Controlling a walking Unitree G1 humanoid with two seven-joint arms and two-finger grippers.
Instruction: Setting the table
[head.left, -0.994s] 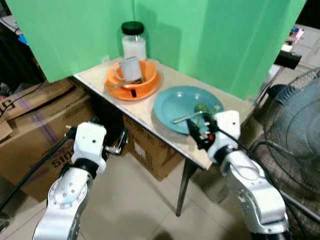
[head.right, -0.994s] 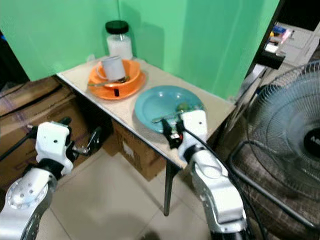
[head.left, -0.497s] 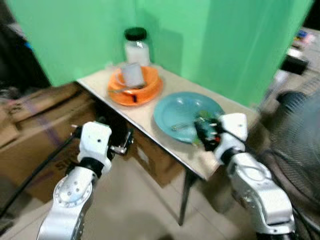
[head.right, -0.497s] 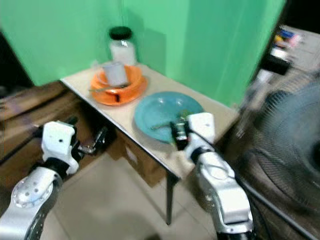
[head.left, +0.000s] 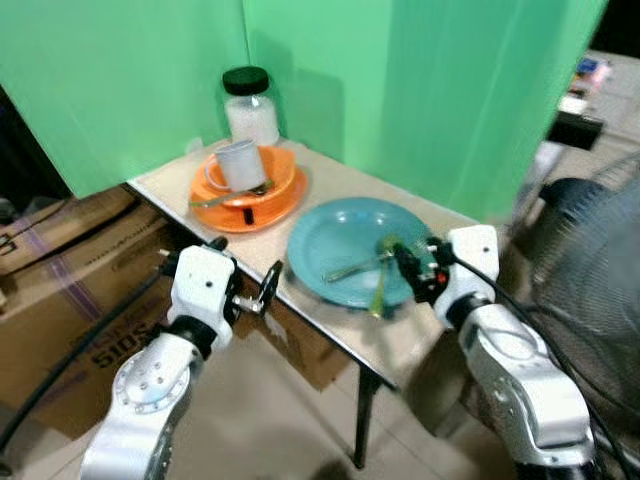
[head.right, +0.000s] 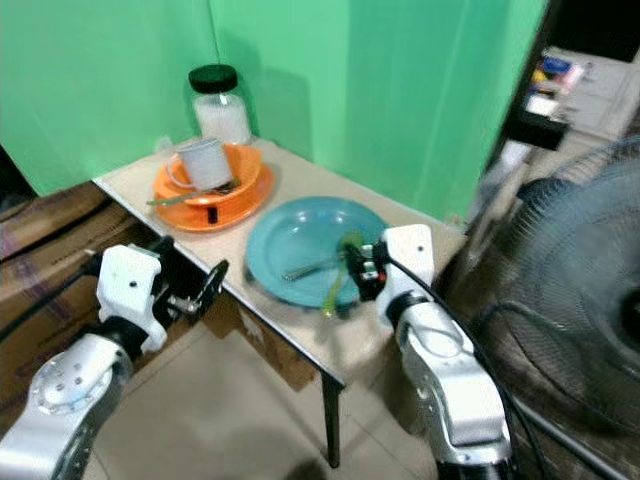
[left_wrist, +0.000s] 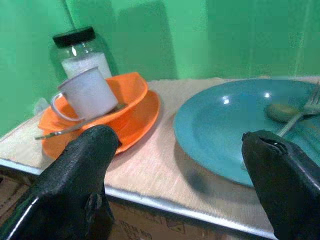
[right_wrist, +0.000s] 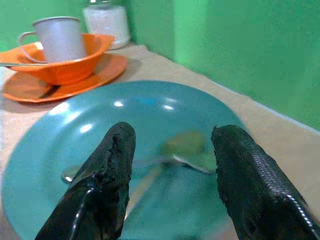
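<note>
Hovering at the right edge of the round teal plate (head.left: 345, 245), the right gripper (right_wrist: 172, 165) is holding its 2 black fingers spread, empty, over a silver fork (head.left: 352, 267) and green spoon (head.right: 338, 272) lying inside. Below the plate's near-left table edge, the left gripper (left_wrist: 180, 175) is waiting, fingers spread. Beyond the plate, a grey metal mug (head.left: 240, 163) is sitting in an orange bowl (head.left: 270, 185).

The blue plate (left_wrist: 235, 135) is glossy and smooth, catching bright highlights. The orange bowl (left_wrist: 131, 95) and saucer (left_wrist: 142, 120) look like smooth plastic. The mug (left_wrist: 89, 95) is matt grey metal. The jar (left_wrist: 82, 52) is clear glass with a black lid. The counter (left_wrist: 150, 175) has a rough, woven-looking beige top edged in metal. The right pincer (right_wrist: 172, 165) has textured black fingers (right_wrist: 247, 175).
</note>
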